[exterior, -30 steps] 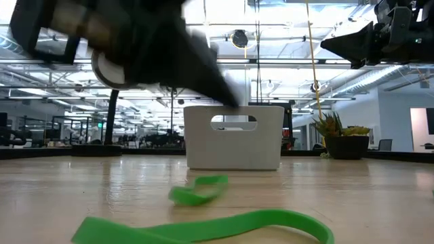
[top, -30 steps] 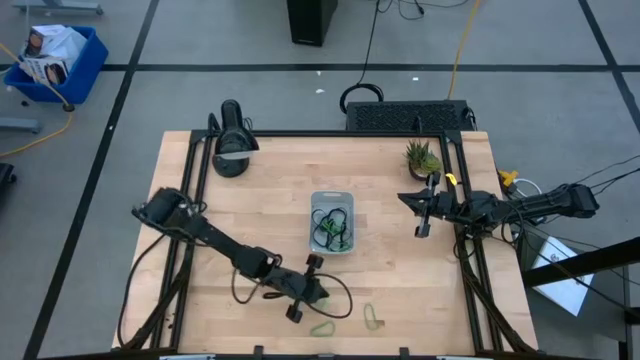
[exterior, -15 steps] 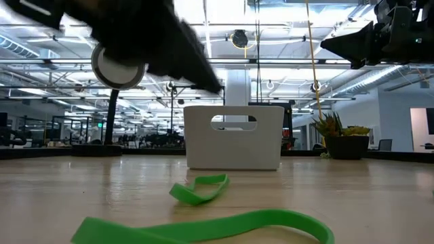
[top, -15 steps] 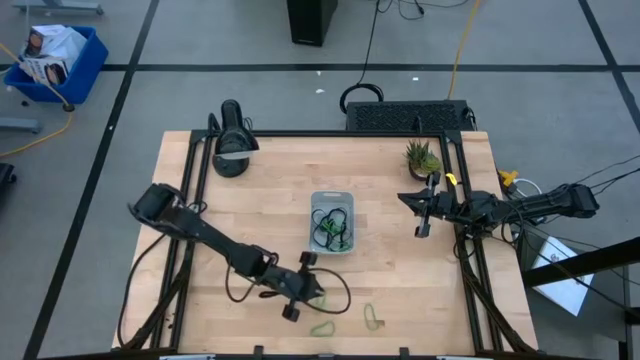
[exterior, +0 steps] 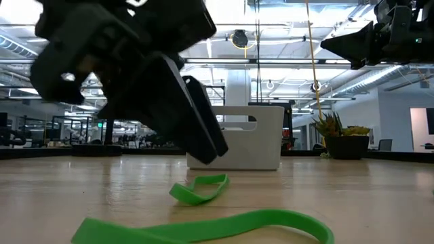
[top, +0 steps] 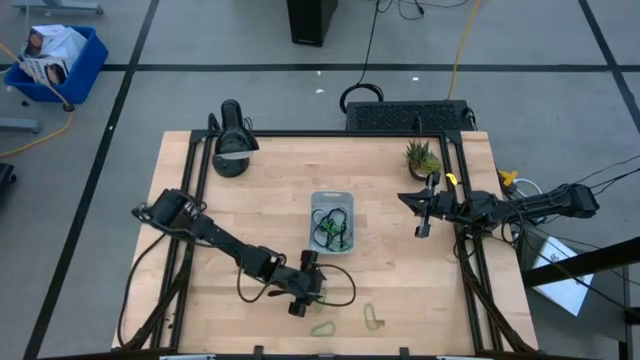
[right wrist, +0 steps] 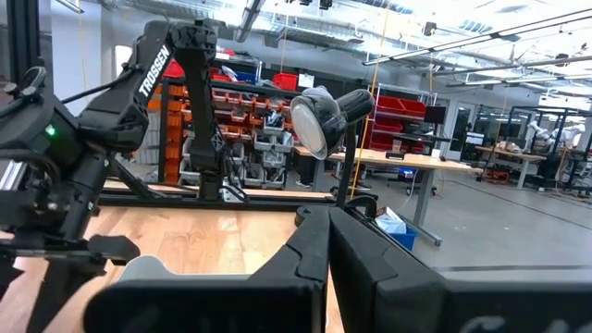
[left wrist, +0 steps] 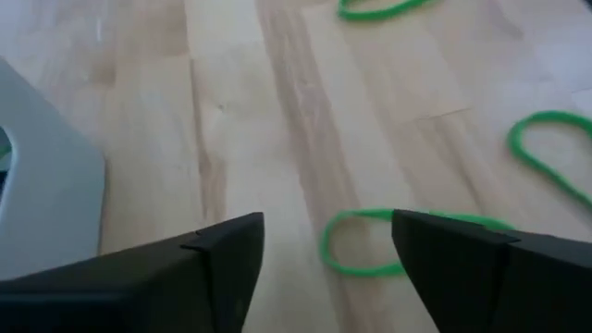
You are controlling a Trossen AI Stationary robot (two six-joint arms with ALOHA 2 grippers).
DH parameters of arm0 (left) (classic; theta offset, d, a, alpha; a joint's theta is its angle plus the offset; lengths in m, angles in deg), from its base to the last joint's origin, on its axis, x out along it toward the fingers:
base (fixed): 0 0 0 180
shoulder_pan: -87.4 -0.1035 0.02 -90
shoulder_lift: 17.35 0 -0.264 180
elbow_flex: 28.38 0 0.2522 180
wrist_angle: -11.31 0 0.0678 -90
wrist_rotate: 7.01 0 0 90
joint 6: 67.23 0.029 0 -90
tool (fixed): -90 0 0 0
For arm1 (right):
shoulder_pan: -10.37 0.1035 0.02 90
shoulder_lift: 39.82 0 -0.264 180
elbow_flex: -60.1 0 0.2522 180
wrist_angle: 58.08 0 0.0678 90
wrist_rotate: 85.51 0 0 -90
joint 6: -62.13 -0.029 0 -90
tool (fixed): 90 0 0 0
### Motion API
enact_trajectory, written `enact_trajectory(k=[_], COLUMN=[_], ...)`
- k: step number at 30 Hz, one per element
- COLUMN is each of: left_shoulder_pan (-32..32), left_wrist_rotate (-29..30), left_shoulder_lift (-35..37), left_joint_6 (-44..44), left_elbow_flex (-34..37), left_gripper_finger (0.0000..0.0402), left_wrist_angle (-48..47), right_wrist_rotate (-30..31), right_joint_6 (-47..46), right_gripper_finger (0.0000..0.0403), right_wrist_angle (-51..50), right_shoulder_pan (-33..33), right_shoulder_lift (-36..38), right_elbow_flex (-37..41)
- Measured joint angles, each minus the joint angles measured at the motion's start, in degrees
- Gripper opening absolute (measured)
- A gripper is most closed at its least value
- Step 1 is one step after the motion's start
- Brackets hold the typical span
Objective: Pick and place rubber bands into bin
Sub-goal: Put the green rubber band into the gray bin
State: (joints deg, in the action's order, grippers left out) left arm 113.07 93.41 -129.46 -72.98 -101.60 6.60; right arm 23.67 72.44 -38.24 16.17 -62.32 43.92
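Note:
The bin [top: 332, 222] stands mid-table with dark and green rubber bands [top: 330, 228] inside. More green rubber bands lie flat on the wood near the front edge [top: 322, 328] [top: 373, 317]. My left gripper [left wrist: 328, 250] is open and low over the table, just in front of the bin. One green band [left wrist: 365, 248] lies on the wood between its fingers, untouched; in the low view the fingertips [exterior: 207, 146] hang just above a green band [exterior: 200, 190]. My right gripper [top: 424, 215] is shut and holds nothing, off to the bin's right.
A black lamp [top: 232, 140] stands at the far left and a small potted plant [top: 422, 155] at the far right. A black cable loop [top: 340, 292] trails beside my left gripper. A blue crate [top: 55, 58] sits on the floor, off the table.
My left gripper has come down toward the table in front of the bin, over a green band, and its fingers have opened. The bands on the table have stayed where they were.

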Motion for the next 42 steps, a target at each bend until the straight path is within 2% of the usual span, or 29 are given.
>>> enact_trajectory(k=[7,14,18,23,25,32,36,42], left_shoulder_pan=[-0.2,-0.2,0.3,0.8,0.6,1.1,1.6,1.8], left_wrist_rotate=[-0.3,-1.5,-1.8,-2.6,-3.1,-1.9,-1.5,-0.8], left_shoulder_lift=[-2.3,-3.0,-3.0,-3.0,-3.0,-2.6,0.0,1.6], left_joint_6=[-0.3,-0.3,0.9,2.0,2.0,6.0,9.0,9.1], left_elbow_flex=[0.0,-0.1,-0.1,-0.1,-0.1,0.0,0.0,0.0], left_gripper_finger=[0.0261,0.0226,0.0166,0.0041,0.0012,0.0005,0.0003,0.0003], left_wrist_angle=[0.4,1.0,1.0,0.9,1.0,3.8,6.6,6.9], right_wrist_rotate=[0.0,0.0,0.0,0.0,0.0,0.0,0.0,0.0], right_joint_6=[0.0,0.0,0.0,0.0,0.0,0.0,0.1,0.2], right_gripper_finger=[0.0004,0.0004,0.0004,0.0004,0.0004,0.0004,0.0004,0.0004], right_wrist_angle=[0.0,0.0,0.0,0.0,0.0,0.0,0.0,0.0], right_shoulder_pan=[0.0,0.0,0.0,0.0,0.0,0.0,0.0,0.0], right_shoulder_lift=[0.0,0.0,0.0,0.0,0.0,0.0,0.0,0.0], right_elbow_flex=[0.0,0.0,0.0,0.0,0.0,0.0,0.0,0.0])
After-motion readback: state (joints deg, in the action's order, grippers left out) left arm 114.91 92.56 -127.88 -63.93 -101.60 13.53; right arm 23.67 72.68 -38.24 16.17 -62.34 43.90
